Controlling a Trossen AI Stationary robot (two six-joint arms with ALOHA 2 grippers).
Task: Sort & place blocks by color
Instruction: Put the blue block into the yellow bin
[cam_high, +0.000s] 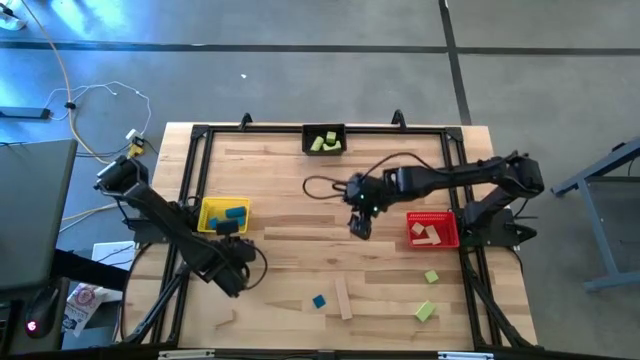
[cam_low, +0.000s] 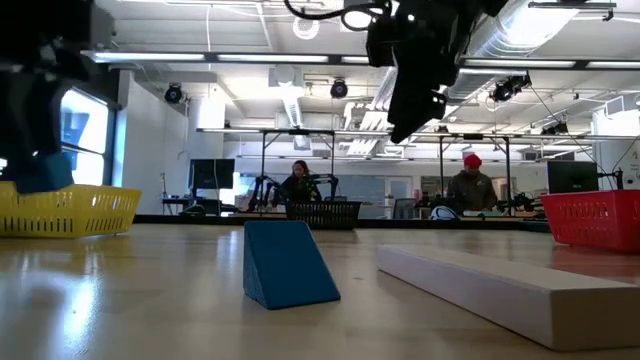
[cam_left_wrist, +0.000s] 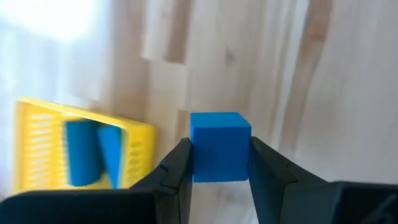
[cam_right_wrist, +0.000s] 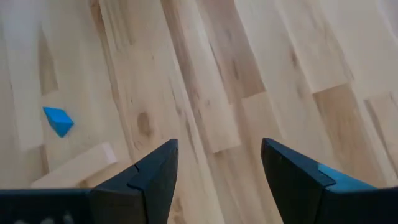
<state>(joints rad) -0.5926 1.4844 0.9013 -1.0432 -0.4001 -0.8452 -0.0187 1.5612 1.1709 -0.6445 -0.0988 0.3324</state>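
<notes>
My left gripper (cam_left_wrist: 219, 152) is shut on a blue cube (cam_left_wrist: 219, 134), raised above the table just beside the yellow bin (cam_high: 210, 207), which holds three blue blocks (cam_left_wrist: 92, 152). My right gripper (cam_right_wrist: 217, 155) is open and touches nothing. It hangs above bare table left of the red bin (cam_high: 447, 236), where plain wooden pieces (cam_high: 427, 234) lie. On the table near the front edge rest a blue wedge (cam_high: 319, 301), a wooden bar (cam_high: 343, 297) and two lime green blocks (cam_high: 431, 276) (cam_high: 424, 311). The black bin (cam_high: 324, 128) at the far edge holds green blocks (cam_high: 325, 142). My left gripper pinches the blue cube by two opposite side faces (cam_left_wrist: 194, 149), one finger on each. The cube is lifted clear of the table, its top edge level, and it also shows below the gripper in the low view (cam_low: 45, 172).
A black frame (cam_high: 190, 170) runs round the table's left, far and right sides. Both arms' bases stand at the table's sides. Bare wood lies in the table's middle and between the bins. People sit at desks in the room beyond the far edge.
</notes>
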